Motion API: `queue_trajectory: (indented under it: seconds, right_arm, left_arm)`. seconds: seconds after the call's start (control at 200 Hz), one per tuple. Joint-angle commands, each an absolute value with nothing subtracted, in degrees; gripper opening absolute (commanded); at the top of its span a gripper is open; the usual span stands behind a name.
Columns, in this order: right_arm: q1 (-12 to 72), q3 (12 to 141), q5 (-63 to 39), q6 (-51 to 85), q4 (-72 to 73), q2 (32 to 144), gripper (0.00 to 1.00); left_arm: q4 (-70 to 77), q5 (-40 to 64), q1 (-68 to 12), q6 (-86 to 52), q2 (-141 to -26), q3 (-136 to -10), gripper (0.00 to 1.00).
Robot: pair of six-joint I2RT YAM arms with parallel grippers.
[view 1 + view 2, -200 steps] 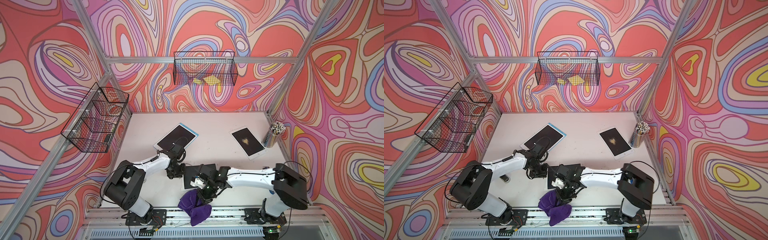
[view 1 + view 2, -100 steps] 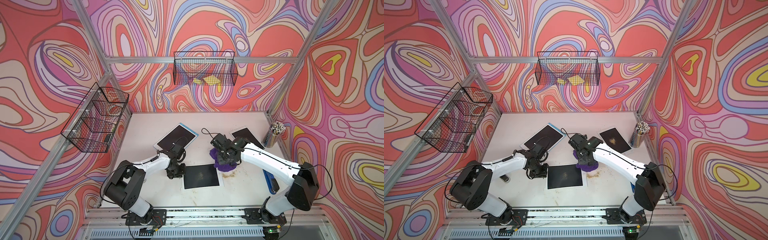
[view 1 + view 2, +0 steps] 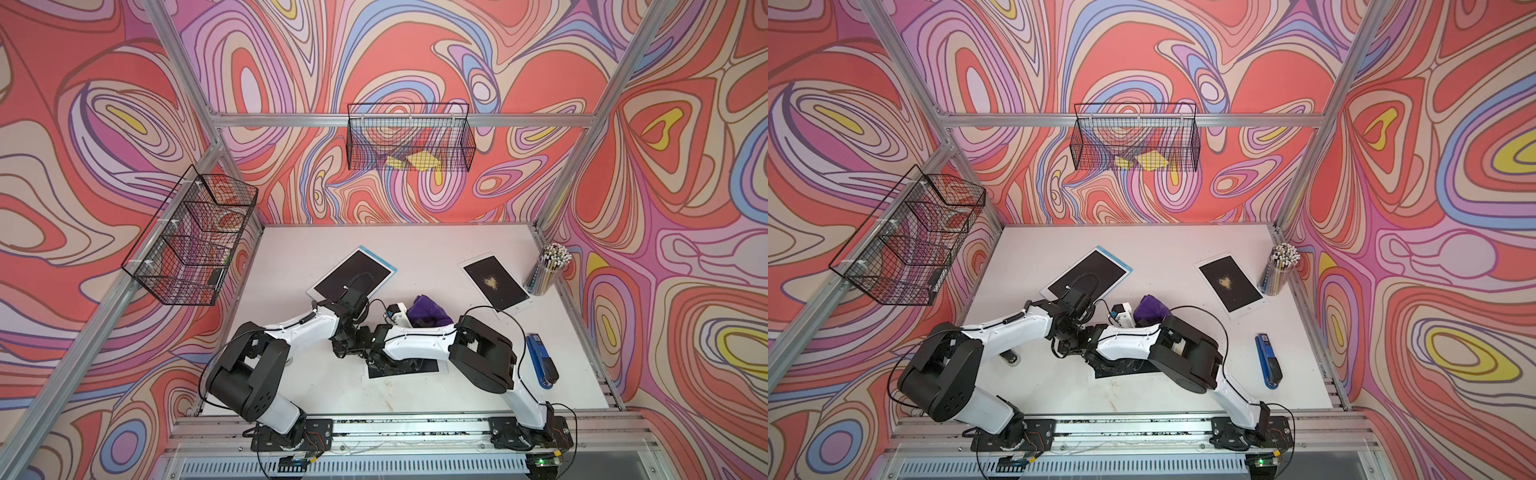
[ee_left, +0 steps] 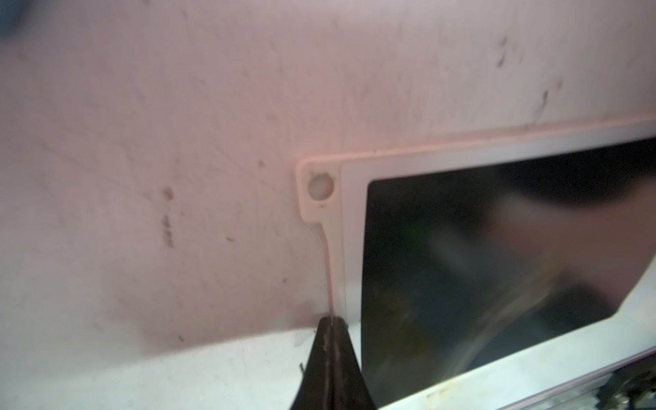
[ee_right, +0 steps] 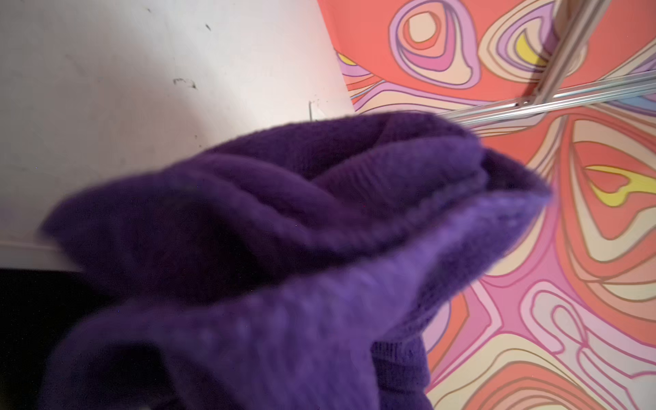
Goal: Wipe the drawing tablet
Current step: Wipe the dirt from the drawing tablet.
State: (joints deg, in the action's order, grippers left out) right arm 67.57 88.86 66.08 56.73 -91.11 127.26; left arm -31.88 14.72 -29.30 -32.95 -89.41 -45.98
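Tablet [image 4: 479, 266] edge lies right at the closed left fingers [image 4: 319, 365].

We can read no text, label, brand name, number or sign in any view. The white frame of the drawing tablet [image 4: 351, 230], close in the left wrist view, is blurred and shows us no legible lettering. Any marks on things across the surface [image 3: 415, 245] are too small to read.
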Motion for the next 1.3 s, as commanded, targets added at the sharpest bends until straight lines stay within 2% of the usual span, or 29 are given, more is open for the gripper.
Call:
queue_trajectory:
  seconds: [0.0,0.11,0.21,0.255,0.341,0.356,0.366,0.396,0.416,0.456,0.481,0.751,0.836,0.951,1.022,1.047,1.072,1.192,1.297]
  right_arm:
    - [70.7,89.3,67.1,61.7,-97.3,127.3,0.0]
    - [74.9,89.0,64.0,54.2,-91.7,127.9,0.0]
    - [77.4,88.2,56.2,46.2,-83.0,126.5,0.0]
    - [77.7,86.8,51.0,42.1,-77.4,124.4,0.12]
    - [77.7,83.5,42.9,38.6,-69.4,120.1,0.45]
    - [77.7,83.1,41.9,38.5,-68.7,119.5,0.48]
    - [77.7,82.9,41.1,38.4,-68.2,119.1,0.56]
    - [77.7,82.7,40.1,38.4,-67.7,118.5,0.61]
    - [77.8,82.6,39.4,38.2,-67.5,118.0,0.68]
    - [78.0,82.4,38.0,37.9,-66.7,116.9,0.72]
    - [78.3,82.3,37.3,37.5,-66.1,116.0,0.79]
    - [79.4,80.9,18.7,30.6,-55.5,97.5,0.81]
    - [74.3,79.0,13.6,30.7,-55.0,92.0,0.81]
    - [61.4,70.3,2.4,29.2,-50.5,84.3,0.8]
    - [57.4,67.3,-2.9,26.8,-49.4,83.5,0.81]
    - [56.9,67.1,-3.5,26.1,-49.7,83.8,0.93]
    - [56.9,66.9,-4.8,25.3,-49.5,84.2,0.95]
    - [56.9,64.6,-11.4,25.8,-44.6,83.7,0.98]
    - [56.8,63.9,-11.9,28.5,-43.9,84.5,0.98]
  left_arm:
    - [-28.3,10.2,-29.8,-32.9,-94.0,-42.0,0.0]
    - [-28.4,10.4,-29.8,-32.7,-94.4,-42.4,0.0]
    - [-28.6,10.4,-29.8,-32.6,-94.5,-42.8,0.0]
    - [-28.8,10.4,-29.9,-32.5,-94.3,-43.0,0.0]
    - [-28.9,10.2,-29.8,-32.6,-94.0,-43.0,0.0]
    - [-29.0,10.2,-29.8,-32.6,-93.9,-43.1,0.0]
    - [-29.0,10.2,-29.8,-32.6,-93.9,-43.1,0.0]
    - [-29.2,10.2,-29.8,-32.5,-93.8,-43.2,0.0]
    - [-29.3,10.2,-29.8,-32.5,-93.7,-43.2,0.0]
    - [-29.3,10.2,-29.8,-32.5,-93.6,-43.2,0.0]
    - [-29.4,10.1,-29.7,-32.5,-93.5,-43.2,0.0]
    - [-29.6,10.1,-29.8,-32.3,-93.5,-43.9,0.0]
    - [-29.6,10.3,-29.8,-32.3,-93.4,-44.0,0.0]
    - [-29.7,10.4,-29.7,-32.2,-93.4,-44.1,0.0]
    - [-29.8,10.4,-29.7,-32.2,-93.3,-44.1,0.0]
    - [-29.8,10.3,-29.7,-32.2,-93.3,-44.2,0.0]
    - [-29.9,10.2,-29.8,-32.2,-93.3,-44.2,0.0]
    - [-30.2,10.3,-29.8,-32.1,-93.3,-44.6,0.0]
    - [-30.1,10.3,-29.7,-32.2,-93.3,-44.6,0.0]
